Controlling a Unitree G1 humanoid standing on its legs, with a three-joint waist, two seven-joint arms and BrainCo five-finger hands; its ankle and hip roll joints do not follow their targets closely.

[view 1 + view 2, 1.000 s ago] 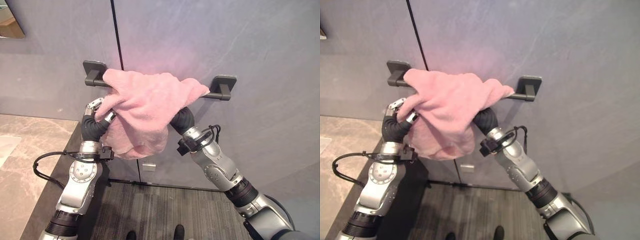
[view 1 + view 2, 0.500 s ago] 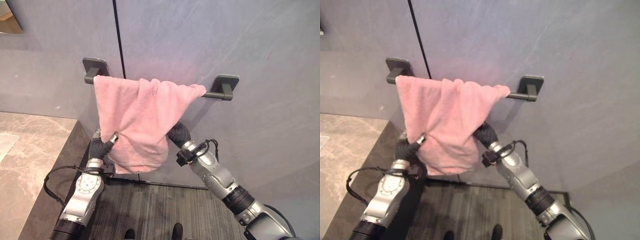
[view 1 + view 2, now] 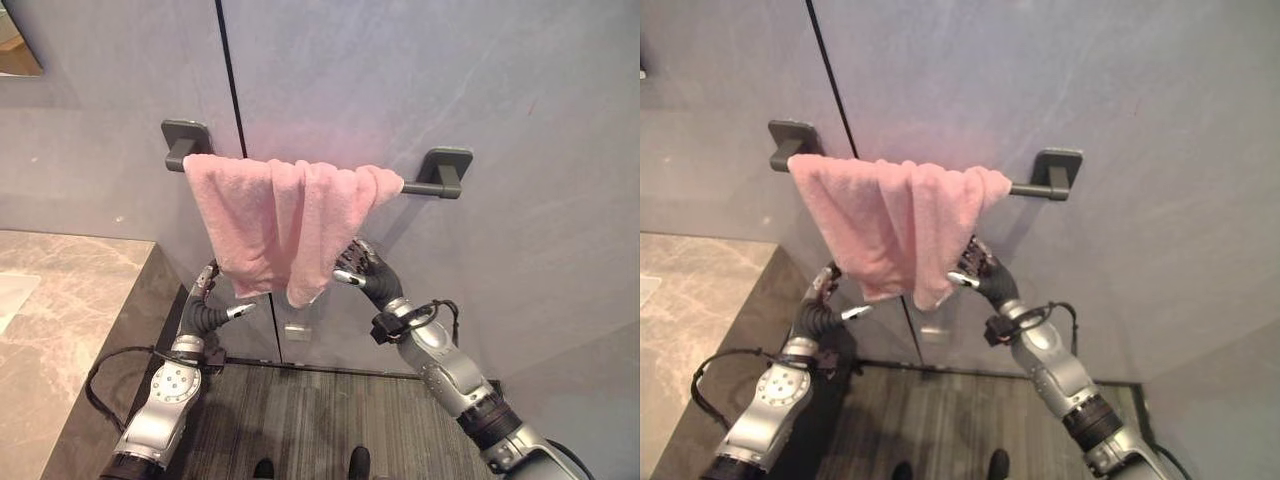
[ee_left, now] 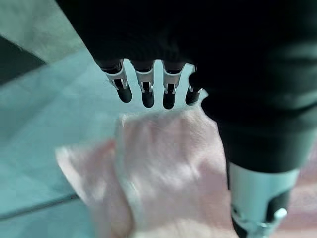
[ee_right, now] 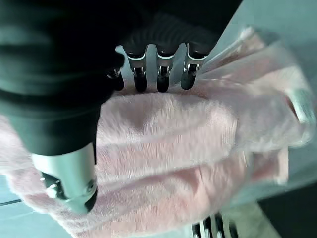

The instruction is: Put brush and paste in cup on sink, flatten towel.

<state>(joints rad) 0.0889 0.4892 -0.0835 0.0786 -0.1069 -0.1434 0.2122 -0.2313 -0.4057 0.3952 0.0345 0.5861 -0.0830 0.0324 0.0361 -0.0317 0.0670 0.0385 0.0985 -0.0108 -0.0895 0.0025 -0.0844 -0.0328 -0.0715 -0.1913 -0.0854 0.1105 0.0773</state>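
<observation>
A pink towel (image 3: 275, 220) hangs over a dark wall bar (image 3: 447, 172), bunched into vertical folds towards the bar's left and middle. My left hand (image 3: 207, 300) is below the towel's lower left edge and apart from it, fingers straight. In the left wrist view its fingers (image 4: 147, 91) point past the towel (image 4: 168, 168) and hold nothing. My right hand (image 3: 362, 270) is at the towel's lower right corner, fingers extended close beside the cloth. The right wrist view has its straight fingers (image 5: 161, 74) over the towel (image 5: 168, 148), not curled round it.
A marbled stone counter (image 3: 60, 290) runs along the left, with a dark side panel below it. A mirror corner (image 3: 20, 50) is at the top left. Low on the grey wall is a small white plate (image 3: 297, 332). Dark ribbed flooring (image 3: 300, 420) lies below.
Both hands have come out from the towel and dropped away from it. The towel, which they had been holding spread, now hangs free in narrower folds.
</observation>
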